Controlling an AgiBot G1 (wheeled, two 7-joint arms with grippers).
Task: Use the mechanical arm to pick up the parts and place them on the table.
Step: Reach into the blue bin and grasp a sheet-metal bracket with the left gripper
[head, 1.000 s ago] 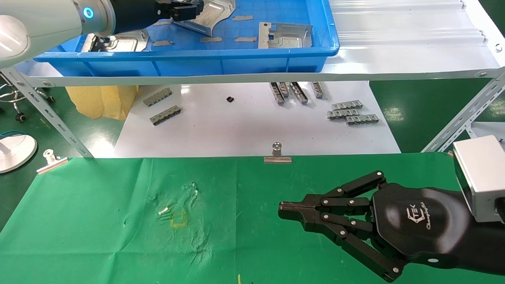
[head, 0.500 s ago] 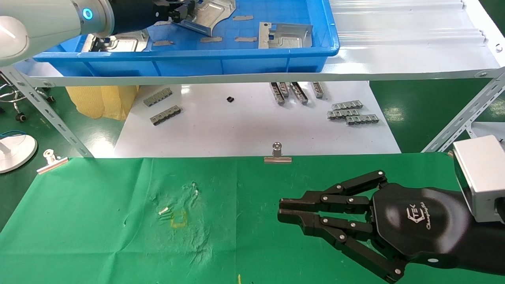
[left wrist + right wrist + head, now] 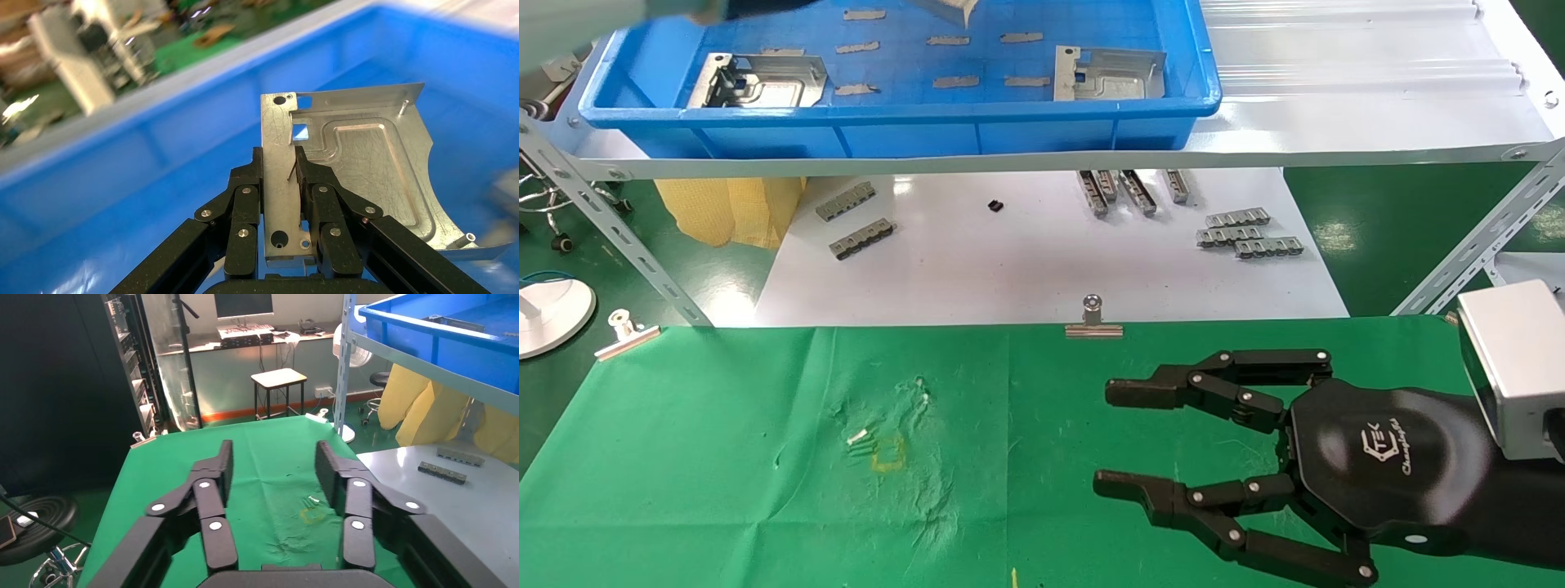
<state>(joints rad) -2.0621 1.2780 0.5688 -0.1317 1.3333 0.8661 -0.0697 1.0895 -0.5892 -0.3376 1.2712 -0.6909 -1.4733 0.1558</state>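
Note:
My left gripper (image 3: 280, 174) is shut on the folded edge of a silver ribbed part (image 3: 361, 159) and holds it lifted over the blue tray (image 3: 153, 141). In the head view only a corner of that part (image 3: 950, 8) shows at the top edge, and the left gripper itself is out of that view. Two more parts lie in the tray, one at the left (image 3: 760, 79) and one at the right (image 3: 1107, 73). My right gripper (image 3: 1114, 438) is open and empty, low over the green table (image 3: 723, 474), right of the yellow mark (image 3: 888, 453).
The blue tray (image 3: 911, 131) stands on a white shelf (image 3: 1361, 98) with slotted steel legs. Thin grey slips lie in the tray. Small grey toothed strips (image 3: 1246, 233) lie on the white board (image 3: 1042, 261) below. Metal clips (image 3: 1094, 320) pin the cloth's far edge.
My left gripper has risen out of the head view, taking a part up from the tray. My right gripper has opened wide from shut.

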